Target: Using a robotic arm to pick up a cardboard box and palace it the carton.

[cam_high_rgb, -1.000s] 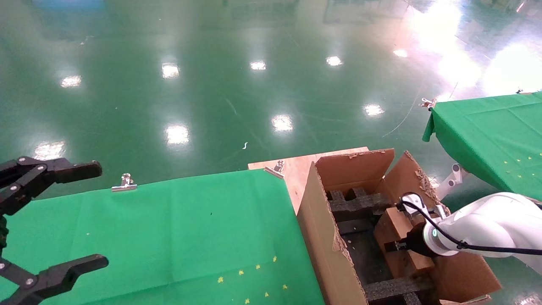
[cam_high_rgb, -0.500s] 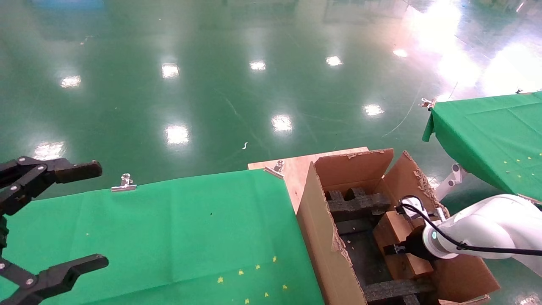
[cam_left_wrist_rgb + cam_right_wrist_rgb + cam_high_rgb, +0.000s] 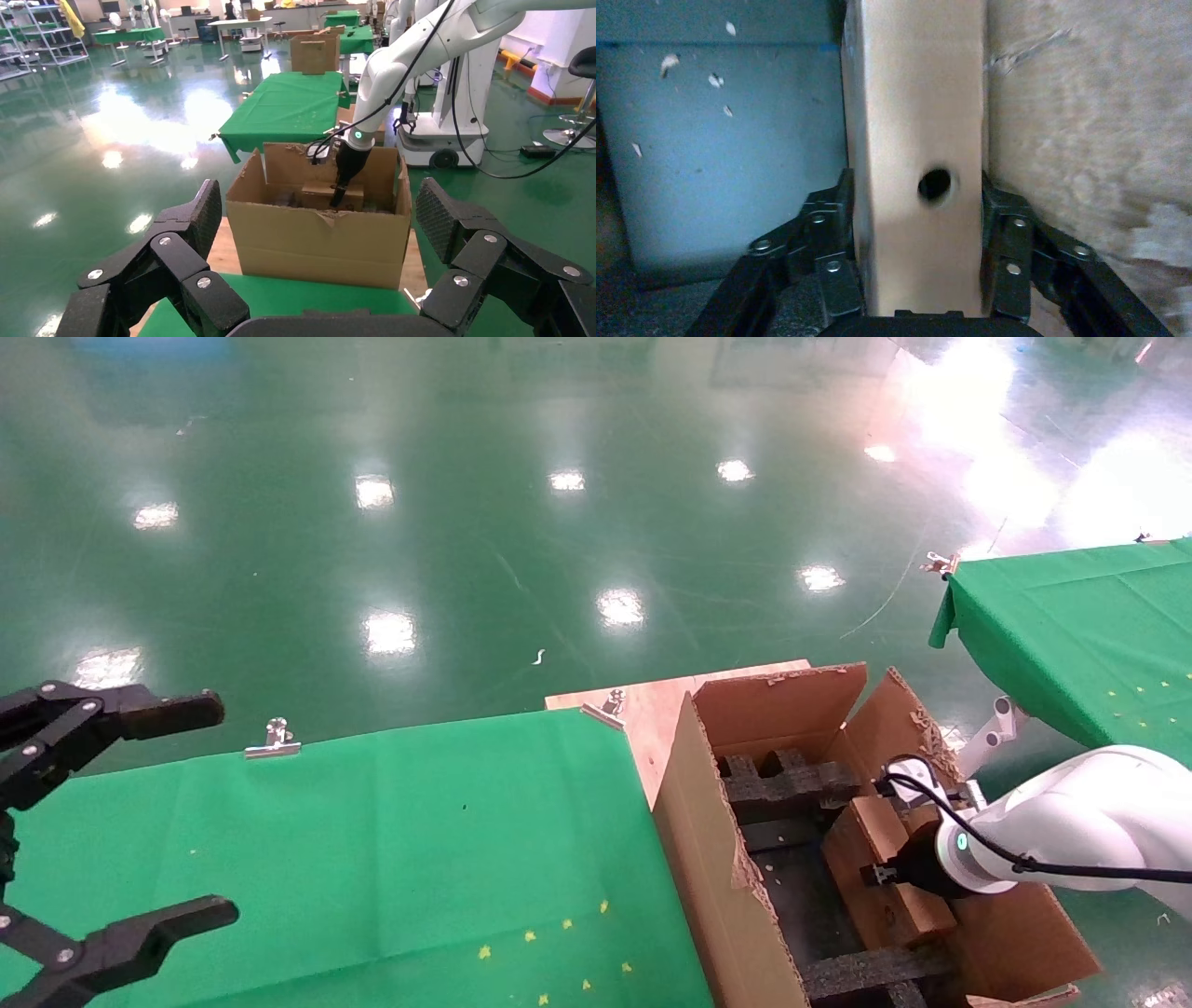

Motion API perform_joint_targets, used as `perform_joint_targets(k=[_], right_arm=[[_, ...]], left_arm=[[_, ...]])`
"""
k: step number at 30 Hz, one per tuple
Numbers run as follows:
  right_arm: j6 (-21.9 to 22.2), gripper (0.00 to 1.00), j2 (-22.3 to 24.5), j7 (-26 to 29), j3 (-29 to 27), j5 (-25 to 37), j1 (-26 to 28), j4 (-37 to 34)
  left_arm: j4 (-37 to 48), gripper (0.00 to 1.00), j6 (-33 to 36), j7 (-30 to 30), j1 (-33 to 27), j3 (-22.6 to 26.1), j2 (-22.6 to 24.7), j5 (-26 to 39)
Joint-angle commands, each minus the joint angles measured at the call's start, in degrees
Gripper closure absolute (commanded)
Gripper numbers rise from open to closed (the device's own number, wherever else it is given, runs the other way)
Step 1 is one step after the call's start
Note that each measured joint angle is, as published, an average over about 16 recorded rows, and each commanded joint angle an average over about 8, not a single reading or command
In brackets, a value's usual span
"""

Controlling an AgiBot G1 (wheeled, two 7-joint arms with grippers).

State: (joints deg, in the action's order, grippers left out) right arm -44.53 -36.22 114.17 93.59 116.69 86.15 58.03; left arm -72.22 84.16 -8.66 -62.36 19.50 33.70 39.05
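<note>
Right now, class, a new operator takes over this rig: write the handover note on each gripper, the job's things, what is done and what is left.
Right gripper: opening to release the small cardboard box, fingers still at both its sides, the box's round hole facing the wrist camera.
Left gripper: open, idle above the green-covered table.
Carton: open beside that table, black foam inserts inside.
Done: box picked up and lowered inside the carton, by its right wall.
Left: finish releasing the box, withdraw the right arm.

One carton (image 3: 708, 859), one cardboard box (image 3: 880, 882), two green-covered tables (image 3: 372, 840), several metal clips (image 3: 273, 740).
</note>
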Motion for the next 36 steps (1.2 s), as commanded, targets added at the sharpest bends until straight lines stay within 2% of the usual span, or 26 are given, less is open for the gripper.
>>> perform_joint_targets(k=[1,11,18,23,26,31,36], right_arm=[[-0.2,0.00,0.3,0.2,0.0,0.3,0.3,0.4],[1.4,0.00,3.3,1.9,-2.4,3.3,5.4,6.0],[8.3,0.00,6.8,-4.8,-5.0,4.4,10.9,14.7],[14.7,0.00,9.0,-12.8,-6.3,-0.8,13.7,19.0],[16.9,0.00,9.5,-16.8,-6.9,-5.5,14.9,19.6],[18.0,0.00,10.0,-20.8,-7.5,-11.1,16.7,20.4],[18.1,0.00,10.0,-21.3,-7.7,-12.2,17.0,20.5]], left_arm=[[0.0,0.00,0.0,0.0,0.0,0.0,0.0,0.0],[0.0,0.00,0.0,0.0,0.0,0.0,0.0,0.0],[0.0,0.00,0.0,0.0,0.0,0.0,0.0,0.0],[0.0,0.00,0.0,0.0,0.0,0.0,0.0,0.0],[0.0,0.00,0.0,0.0,0.0,0.0,0.0,0.0],[0.0,0.00,0.0,0.0,0.0,0.0,0.0,0.0],[0.0,0.00,0.0,0.0,0.0,0.0,0.0,0.0]])
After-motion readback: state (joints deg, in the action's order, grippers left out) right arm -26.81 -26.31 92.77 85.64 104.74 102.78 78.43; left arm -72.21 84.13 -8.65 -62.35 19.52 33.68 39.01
